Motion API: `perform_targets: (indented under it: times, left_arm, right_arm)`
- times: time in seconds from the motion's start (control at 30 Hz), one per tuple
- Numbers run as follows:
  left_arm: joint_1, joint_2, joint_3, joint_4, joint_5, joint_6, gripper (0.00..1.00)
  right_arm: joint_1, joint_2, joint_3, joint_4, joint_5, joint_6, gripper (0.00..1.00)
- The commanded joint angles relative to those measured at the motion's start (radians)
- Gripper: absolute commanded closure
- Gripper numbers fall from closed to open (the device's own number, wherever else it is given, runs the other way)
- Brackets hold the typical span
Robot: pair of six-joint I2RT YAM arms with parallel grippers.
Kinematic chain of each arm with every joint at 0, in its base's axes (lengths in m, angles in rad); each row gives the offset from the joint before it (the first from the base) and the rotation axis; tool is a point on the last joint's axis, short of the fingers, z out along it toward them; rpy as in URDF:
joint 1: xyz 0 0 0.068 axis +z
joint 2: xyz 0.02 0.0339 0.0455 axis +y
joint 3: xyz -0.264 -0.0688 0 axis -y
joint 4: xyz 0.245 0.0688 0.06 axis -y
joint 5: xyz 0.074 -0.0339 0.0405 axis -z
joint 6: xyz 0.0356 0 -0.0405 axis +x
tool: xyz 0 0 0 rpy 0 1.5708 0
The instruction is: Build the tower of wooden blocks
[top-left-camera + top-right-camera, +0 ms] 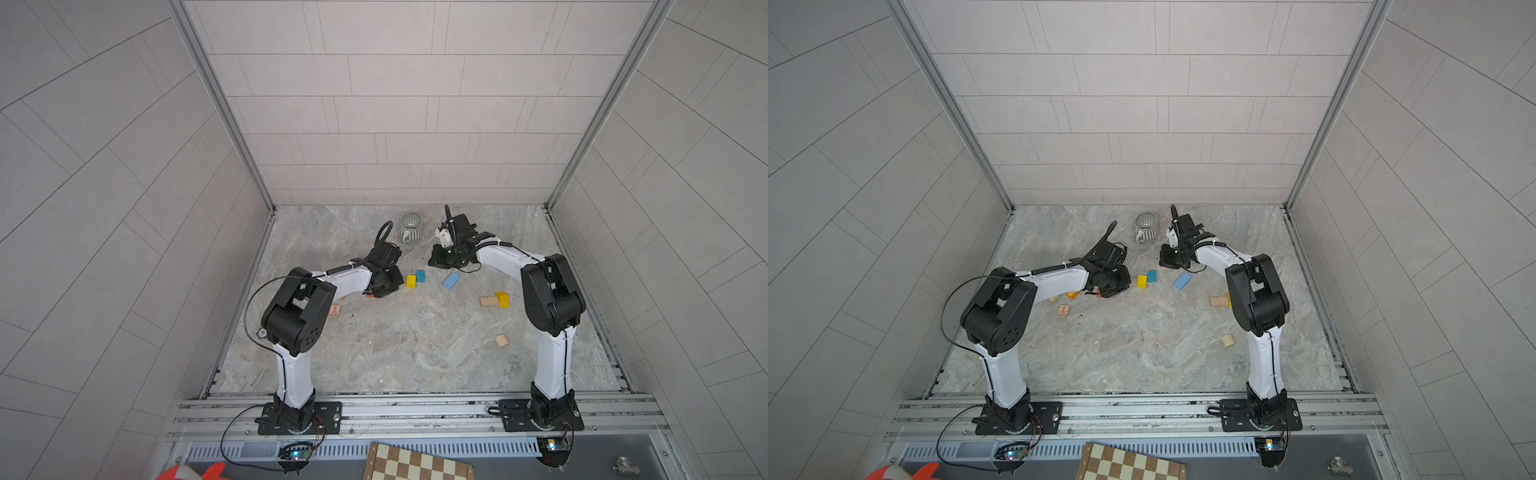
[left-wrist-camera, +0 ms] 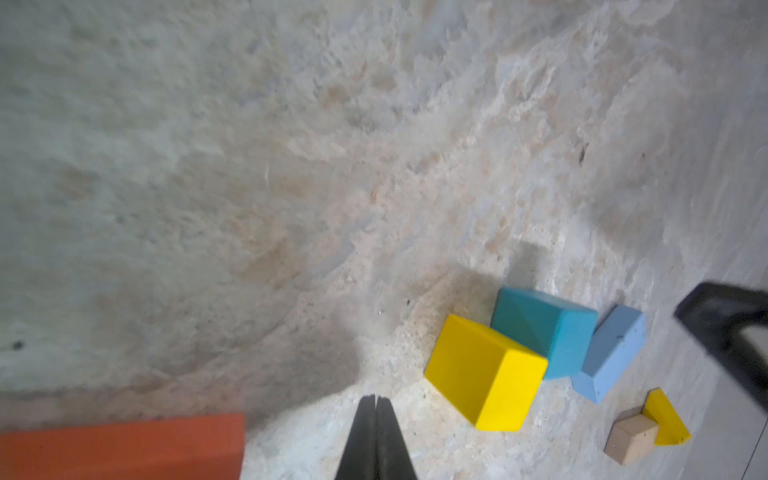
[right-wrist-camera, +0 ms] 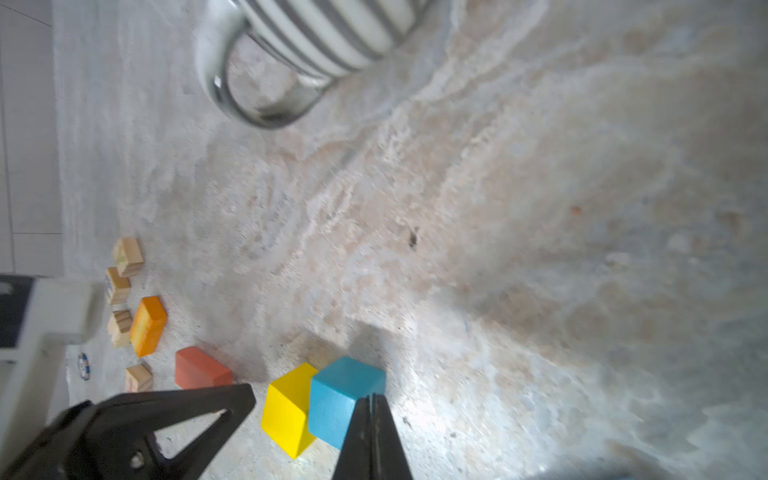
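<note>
Found the wood blocks loose on the marbled floor (image 1: 395, 353), none stacked. Saw a yellow cube (image 2: 484, 372) touching a teal cube (image 2: 544, 328) just ahead of the left gripper (image 2: 376, 401), off to one side of its tips. Beyond them saw a light blue brick (image 2: 611, 353), then a plain wood brick (image 2: 631, 440) against a second yellow block (image 2: 665, 419). Noted an orange-red block (image 2: 120, 446) close on that gripper's other side.

Found the left gripper pressed fully closed, gripping nothing. Found the right gripper (image 3: 372, 399) likewise closed and empty, its tips near the teal cube.

Saw a ribbed grey mug (image 3: 332, 37) ahead of the right gripper, apart from the blocks. Spotted an orange brick (image 3: 148, 326) and natural cubes (image 3: 129, 257) past the left gripper, and a wooden cylinder (image 1: 502, 340) alone, well behind the right gripper. Noted a chessboard (image 1: 415, 463) behind both arms' bases. Made out a red mark on a lettered cube (image 1: 335, 309), too small to read.
</note>
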Motion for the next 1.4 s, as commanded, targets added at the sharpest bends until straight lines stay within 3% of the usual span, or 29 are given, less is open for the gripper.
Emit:
perform_targets:
  times: [0.0, 0.5, 1.37]
  left_arm:
    - [-0.012, -0.038, -0.044, 0.065, 0.053, 0.013, 1.0]
    - [-0.063, 0.024, -0.073, 0.245, 0.115, -0.029, 1.0]
    - [-0.06, 0.117, 0.029, 0.237, 0.114, -0.027, 1.0]
  right_arm:
    - [-0.004, 0.053, 0.048, -0.045, -0.039, -0.005, 0.95]
    - [-0.002, 0.128, 0.099, -0.034, -0.102, -0.003, 0.95]
    - [0.01, 0.131, 0.061, -0.013, -0.109, -0.017, 0.95]
